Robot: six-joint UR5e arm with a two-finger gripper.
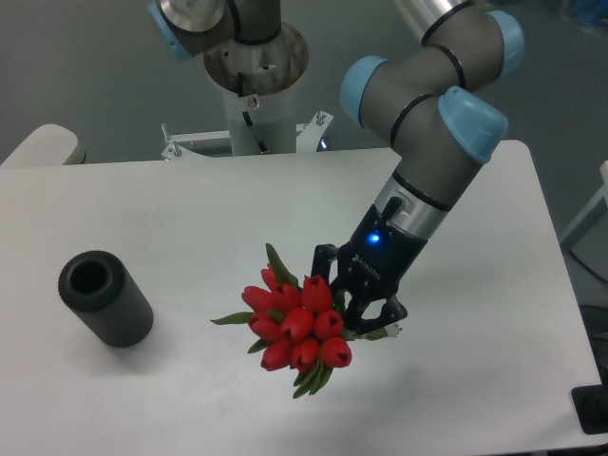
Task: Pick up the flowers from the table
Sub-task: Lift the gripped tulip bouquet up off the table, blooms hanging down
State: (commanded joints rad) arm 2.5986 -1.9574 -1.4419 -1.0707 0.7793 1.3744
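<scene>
Black two-finger gripper clamped on stems of red tulip bunch with green leaves; bunch off white matte tabletop, blooms toward camera; dark grey cylinder standing well left, apart.

A grey-blue floor fills the space far behind the jaws. A pale rounded seat sits well off to their left. A black box lies lower right.
</scene>
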